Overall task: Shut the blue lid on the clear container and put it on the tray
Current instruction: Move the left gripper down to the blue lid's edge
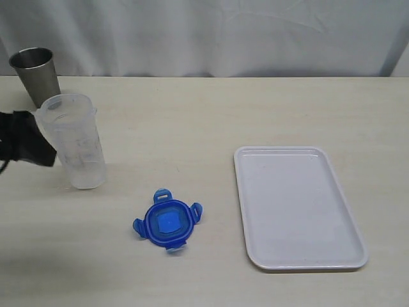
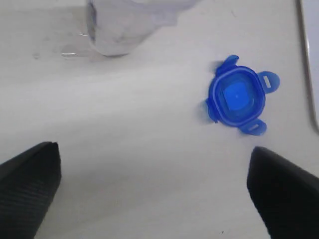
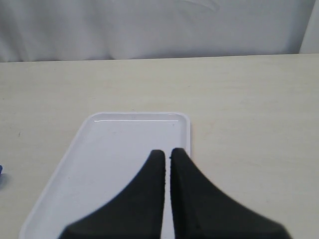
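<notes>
The clear container (image 1: 73,141) stands upright and open-topped at the table's left; its base (image 2: 119,25) shows in the left wrist view. The blue lid (image 1: 167,220) lies flat on the table in front of it, flaps spread, apart from everything (image 2: 237,95). The white tray (image 1: 297,208) lies to the right with nothing on it. My left gripper (image 1: 38,150) is just left of the container, open wide (image 2: 154,174), with only bare table between its fingers (image 2: 27,189). My right gripper (image 3: 167,154) is shut on nothing, hovering short of the tray (image 3: 114,164), on its near side; the exterior view does not show it.
A steel cup (image 1: 32,73) stands behind the container at the far left. A white curtain closes off the back of the table. The tray's edge (image 2: 311,74) shows in the left wrist view beyond the lid.
</notes>
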Available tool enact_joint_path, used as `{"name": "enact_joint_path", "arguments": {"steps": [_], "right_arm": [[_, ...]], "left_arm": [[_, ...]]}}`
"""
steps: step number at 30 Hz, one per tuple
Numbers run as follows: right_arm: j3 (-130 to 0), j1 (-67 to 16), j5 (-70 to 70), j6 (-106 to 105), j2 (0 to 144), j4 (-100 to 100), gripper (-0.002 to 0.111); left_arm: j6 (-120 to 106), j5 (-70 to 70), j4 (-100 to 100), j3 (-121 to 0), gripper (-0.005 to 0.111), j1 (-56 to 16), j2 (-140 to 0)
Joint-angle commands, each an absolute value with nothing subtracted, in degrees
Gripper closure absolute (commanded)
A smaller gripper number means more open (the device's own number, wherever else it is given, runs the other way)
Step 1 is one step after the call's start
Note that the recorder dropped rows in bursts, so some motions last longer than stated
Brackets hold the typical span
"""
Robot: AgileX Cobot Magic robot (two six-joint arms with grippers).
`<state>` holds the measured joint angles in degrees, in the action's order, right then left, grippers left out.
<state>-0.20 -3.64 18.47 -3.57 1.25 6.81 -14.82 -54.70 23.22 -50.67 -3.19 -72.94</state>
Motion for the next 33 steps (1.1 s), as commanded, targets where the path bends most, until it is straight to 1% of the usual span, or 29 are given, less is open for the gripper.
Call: {"name": "enact_joint_path", "arguments": {"steps": [1,7,10,12,16,21,26,33], "right_arm": [[0.0,-3.9,18.3,-3.5,1.3,6.8,0.104],[0.0,-3.9,18.3,-3.5,1.3,6.8,0.104],[0.0,-3.9,18.3,-3.5,1.3,6.8,0.104],[0.0,-3.9,18.3,-3.5,1.3,6.8,0.104],[0.0,-3.9,18.3,-3.5,1.3,6.8,0.104],[0.0,-3.9,18.3,-3.5,1.3,6.8,0.104],[0.0,-3.9,18.3,-3.5,1.3,6.8,0.104],[0.0,-3.9,18.3,-3.5,1.3,6.8,0.104]], "left_arm": [[-13.2,-45.1,24.7,-44.9,0.002,-13.3,-72.5],[-9.2,-24.0,28.7,-34.7,0.002,-28.8,-75.3],[-9.2,-16.7,32.9,-33.4,0.002,-33.7,-77.0],[-9.3,-14.4,32.3,-33.4,0.002,-35.7,-77.3],[-9.3,-11.2,31.6,-33.4,0.002,-36.7,-77.6],[-9.2,-10.8,31.5,-33.4,0.002,-36.7,-79.4],[-8.4,-10.3,32.1,-33.4,0.002,-36.7,-84.2],[-5.8,-5.7,34.2,-33.4,0.002,-36.7,-92.3]]}}
